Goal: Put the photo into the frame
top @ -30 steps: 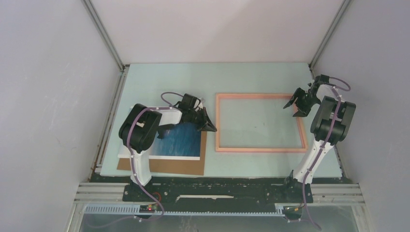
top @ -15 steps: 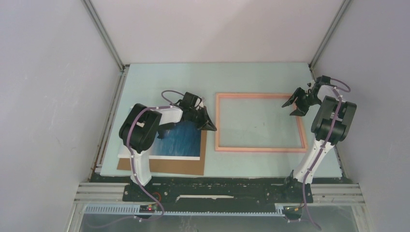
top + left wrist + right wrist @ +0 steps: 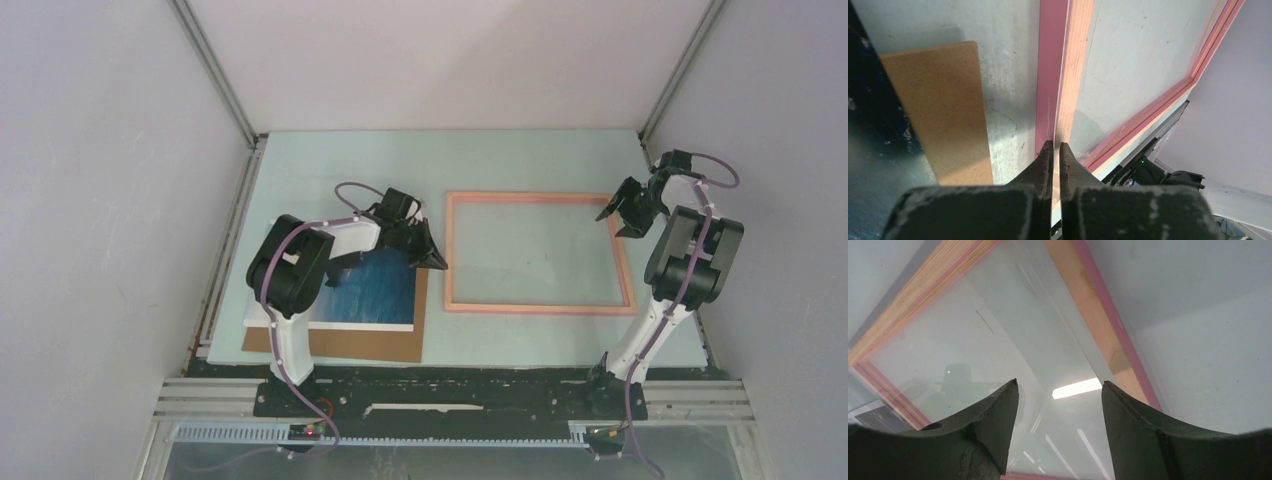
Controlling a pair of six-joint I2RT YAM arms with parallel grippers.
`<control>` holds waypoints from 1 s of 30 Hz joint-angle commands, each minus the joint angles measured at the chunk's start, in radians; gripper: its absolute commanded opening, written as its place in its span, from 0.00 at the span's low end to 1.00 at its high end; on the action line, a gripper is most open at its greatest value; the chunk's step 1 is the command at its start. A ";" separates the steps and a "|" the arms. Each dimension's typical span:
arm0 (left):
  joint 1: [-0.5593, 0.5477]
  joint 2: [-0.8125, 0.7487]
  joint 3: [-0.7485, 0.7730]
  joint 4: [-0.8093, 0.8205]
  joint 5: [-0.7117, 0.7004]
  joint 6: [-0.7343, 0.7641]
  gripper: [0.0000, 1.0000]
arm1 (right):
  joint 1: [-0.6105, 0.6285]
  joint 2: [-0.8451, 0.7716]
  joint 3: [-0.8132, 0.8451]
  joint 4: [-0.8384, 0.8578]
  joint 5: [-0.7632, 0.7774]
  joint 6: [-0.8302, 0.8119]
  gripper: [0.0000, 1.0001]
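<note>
Two arms are working over the counter (image 3: 340, 160): the left arm (image 3: 300, 260) is pressing its jaws shut at the left rail of the frame (image 3: 540, 309), while the right arm (image 3: 690, 260) is spreading its jaws wide above the frame's far right corner. The photo (image 3: 375, 295) is lying on cardboard (image 3: 380, 345) near the counter's near left corner.

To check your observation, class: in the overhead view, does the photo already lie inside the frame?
No: the photo lies on the brown cardboard sheet, left of the frame.

Glossy pane in the frame (image 3: 540, 308) — matt, grainy cardboard sheet (image 3: 938, 110)
</note>
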 commanded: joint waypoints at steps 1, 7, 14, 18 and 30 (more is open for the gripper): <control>0.027 -0.057 -0.030 -0.017 -0.104 0.033 0.00 | -0.002 -0.014 0.018 -0.011 -0.001 0.001 0.70; 0.040 -0.081 -0.069 -0.014 -0.125 0.035 0.00 | 0.023 -0.003 0.008 -0.004 -0.008 -0.004 0.72; 0.044 -0.094 -0.087 -0.008 -0.125 0.041 0.00 | 0.026 0.041 0.012 -0.010 -0.120 -0.015 0.73; 0.046 -0.072 -0.075 -0.007 -0.109 0.041 0.00 | 0.019 0.083 0.025 0.014 -0.185 -0.014 0.73; 0.046 -0.065 -0.075 0.007 -0.097 0.041 0.00 | 0.000 0.252 0.261 0.021 -0.256 -0.020 0.73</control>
